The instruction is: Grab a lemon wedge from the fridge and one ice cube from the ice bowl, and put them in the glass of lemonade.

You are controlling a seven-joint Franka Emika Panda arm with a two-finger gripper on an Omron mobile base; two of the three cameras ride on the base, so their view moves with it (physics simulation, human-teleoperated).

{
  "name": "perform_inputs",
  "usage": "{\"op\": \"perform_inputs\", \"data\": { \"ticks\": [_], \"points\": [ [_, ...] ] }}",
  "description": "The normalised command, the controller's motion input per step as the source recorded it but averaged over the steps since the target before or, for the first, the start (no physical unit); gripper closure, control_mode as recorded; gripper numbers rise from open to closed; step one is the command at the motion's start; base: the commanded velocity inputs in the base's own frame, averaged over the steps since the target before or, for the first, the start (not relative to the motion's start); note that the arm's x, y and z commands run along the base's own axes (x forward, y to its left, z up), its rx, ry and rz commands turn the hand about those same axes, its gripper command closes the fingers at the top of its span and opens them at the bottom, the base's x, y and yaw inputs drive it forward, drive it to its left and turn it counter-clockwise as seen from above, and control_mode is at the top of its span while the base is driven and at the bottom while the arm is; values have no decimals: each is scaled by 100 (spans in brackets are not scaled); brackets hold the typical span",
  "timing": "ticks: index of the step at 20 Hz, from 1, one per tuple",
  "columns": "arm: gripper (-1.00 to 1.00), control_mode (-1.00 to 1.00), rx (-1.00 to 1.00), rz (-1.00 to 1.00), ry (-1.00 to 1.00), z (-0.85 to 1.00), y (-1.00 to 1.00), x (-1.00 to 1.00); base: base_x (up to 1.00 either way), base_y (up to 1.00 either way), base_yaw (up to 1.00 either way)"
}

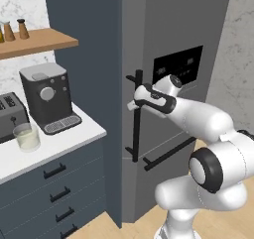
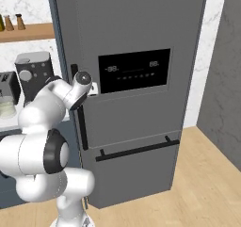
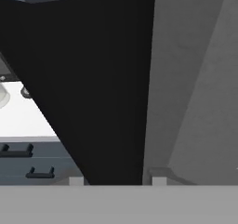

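**Fingers astride the fridge handle**

In our hand view the two tips sit apart at the bottom, and the black handle runs up between them as a broad dark bar. We cannot tell whether the pads touch it. To one side of the bar lies the grey door face; to the other we glimpse white counter and drawer fronts.

From our left base view the gripper sits right at the long vertical handle, in its upper part, with the wrist reaching in from the right. From the right base view the hand lies against the same handle, just left of the black display.

The fridge stands closed.

Well to the left, on the counter, the glass of pale lemonade stands upright in front of the toaster, with the coffee machine just beside it. A wooden shelf hangs above.
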Motion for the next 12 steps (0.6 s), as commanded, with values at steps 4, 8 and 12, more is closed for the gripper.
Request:
{"op": "perform_inputs", "data": {
  "ticks": [4, 8, 12],
  "points": [
    [100, -100, 0, 0, 0, 0, -6, -2, 0, 0, 0],
    [100, -100, 0, -6, 0, 0, -41, -39, 0, 0, 0],
    [100, -100, 8, -15, -4, 0, -82, -67, 0, 0, 0]
  ]
}}
